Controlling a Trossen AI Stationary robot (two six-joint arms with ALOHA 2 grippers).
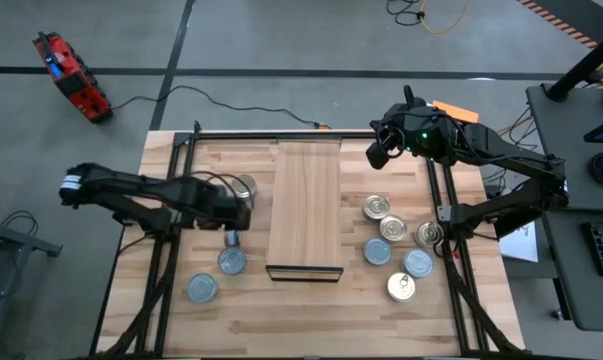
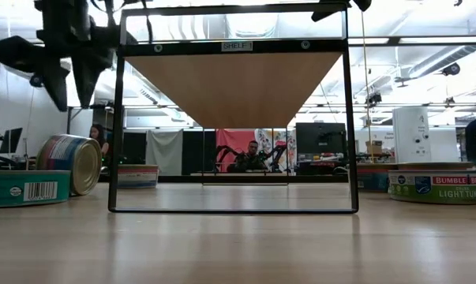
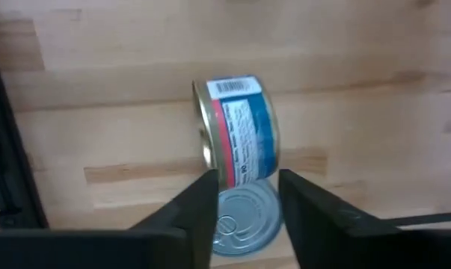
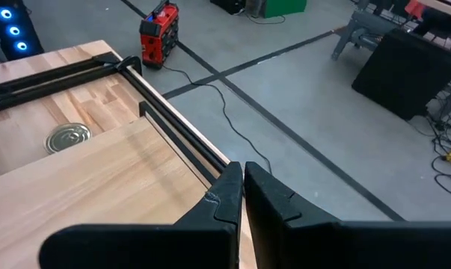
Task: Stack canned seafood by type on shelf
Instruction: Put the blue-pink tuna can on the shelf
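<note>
— Pale wood is what we see first from above: the shelf [image 1: 304, 208] runs down the middle of the counter [image 1: 311, 320]. Where are the tins?

— We count two groups. Left of the shelf lie two blue-grey tins [image 1: 217, 275] flat on the counter, plus a tipped tin [image 1: 243, 188] on its side near the left gripper [image 1: 236, 213]. Right of the shelf sits a cluster of silver and gold tins [image 1: 396, 245]. None is on the shelf.

— And the right gripper [image 1: 379, 153]?

— We see it at the counter's far right corner, well apart from the tins.

— From the low view?

— We look under the shelf's black frame [image 2: 115, 126]. The tipped tin [image 2: 70, 163] shows its gold end at left, and a flat tin [image 2: 433, 183] sits at right.

— The left wrist view?

— We see the jaws parted, holding nothing, above a blue-grey flat tin [image 3: 240, 217]. The tipped tin [image 3: 236, 138], with its red and blue label, leans against that tin.

— The right wrist view?

— We see those jaws closed and empty over the counter's edge, with one ringed tin [image 4: 68, 137] farther off.
</note>
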